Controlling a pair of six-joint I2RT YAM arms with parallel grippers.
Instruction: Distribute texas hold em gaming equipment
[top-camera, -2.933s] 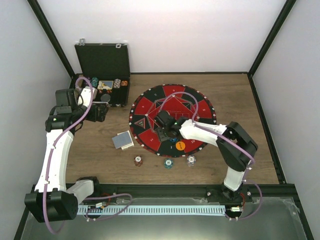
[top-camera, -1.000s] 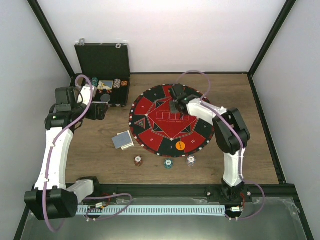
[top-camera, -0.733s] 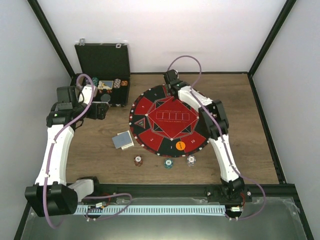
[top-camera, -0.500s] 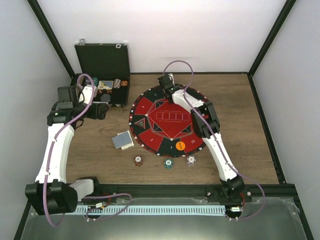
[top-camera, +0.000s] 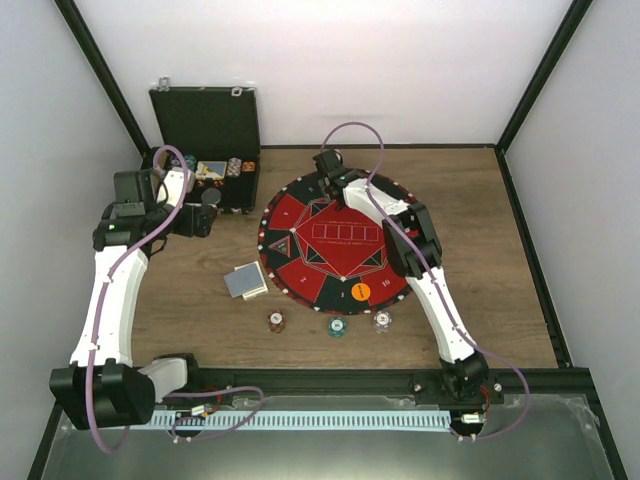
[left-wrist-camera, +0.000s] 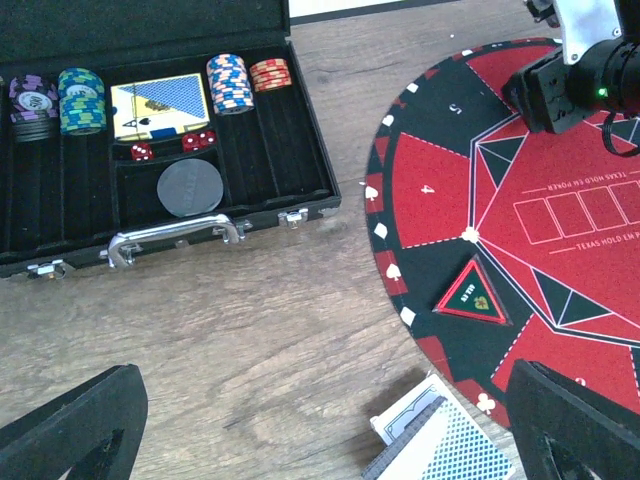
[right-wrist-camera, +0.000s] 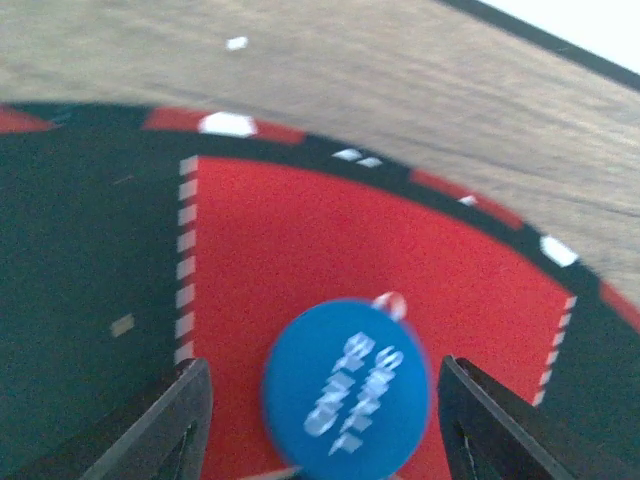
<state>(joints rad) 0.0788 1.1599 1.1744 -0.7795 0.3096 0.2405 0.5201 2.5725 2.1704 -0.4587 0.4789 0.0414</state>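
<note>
In the right wrist view a blue disc (right-wrist-camera: 347, 388) with white lettering lies on a red field of the round poker mat (right-wrist-camera: 300, 220). My right gripper (right-wrist-camera: 322, 372) stands open around the disc, with a gap on each side. From above, that gripper (top-camera: 326, 166) is at the mat's back rim and hides the disc. An orange disc (top-camera: 361, 292) sits at the mat's near edge. Three striped chips (top-camera: 337, 327) lie in a row in front of the mat. A card deck (top-camera: 245, 281) lies left of the mat. My left gripper (left-wrist-camera: 320, 440) hangs open over bare wood near the deck (left-wrist-camera: 445, 450).
The black hinged case (top-camera: 205, 150) stands open at the back left. In it are chip stacks (left-wrist-camera: 229, 82), cards, red dice and a black disc (left-wrist-camera: 191, 187). A triangular marker (left-wrist-camera: 468, 292) sits on the mat's left side. Cage posts and walls ring the table.
My right arm has swung from the mat's middle out to its back rim, and its gripper has opened and let go of the blue disc. The left arm has barely moved.
</note>
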